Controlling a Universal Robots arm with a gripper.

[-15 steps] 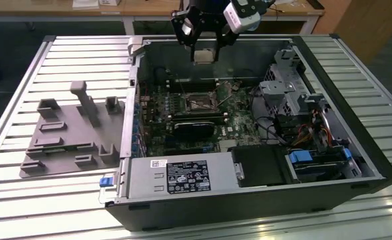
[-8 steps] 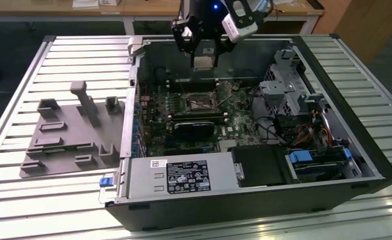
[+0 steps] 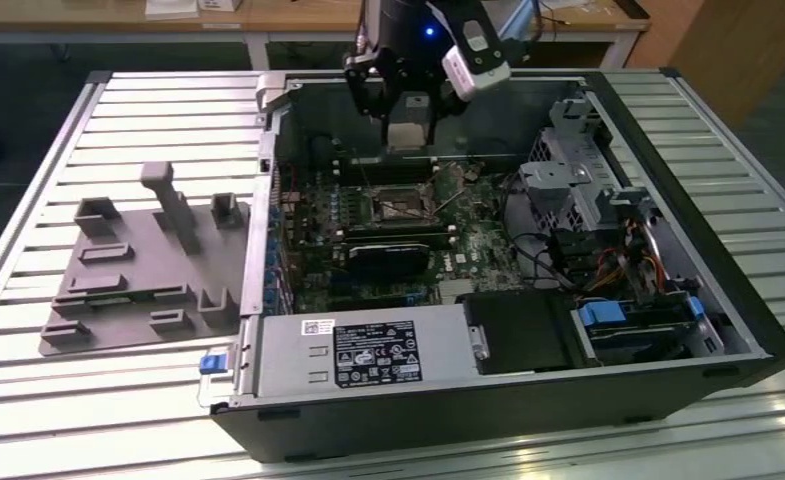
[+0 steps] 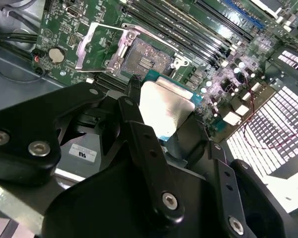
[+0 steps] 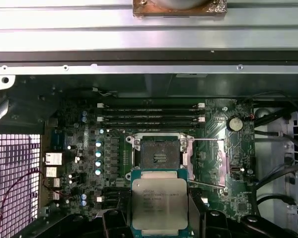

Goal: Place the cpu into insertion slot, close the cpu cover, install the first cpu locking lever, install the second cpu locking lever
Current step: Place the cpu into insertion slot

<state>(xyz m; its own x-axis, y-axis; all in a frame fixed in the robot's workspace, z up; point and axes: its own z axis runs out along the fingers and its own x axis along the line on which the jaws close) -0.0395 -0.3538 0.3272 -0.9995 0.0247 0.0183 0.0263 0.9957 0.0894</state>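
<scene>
Hand [image 4: 161, 118] gripping cpu [image 4: 170, 105], clear of insertion slot [image 4: 144, 60]; second wrist view: cpu cover [image 4: 100, 45] tilted open.

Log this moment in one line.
hand: shut on cpu | cpu: not yet in insertion slot | insertion slot: empty | cpu cover: open

Silver cpu [image 5: 159, 203] (teal rim); green motherboard [image 5: 214, 126]; dark insertion slot [image 5: 160, 153].
</scene>
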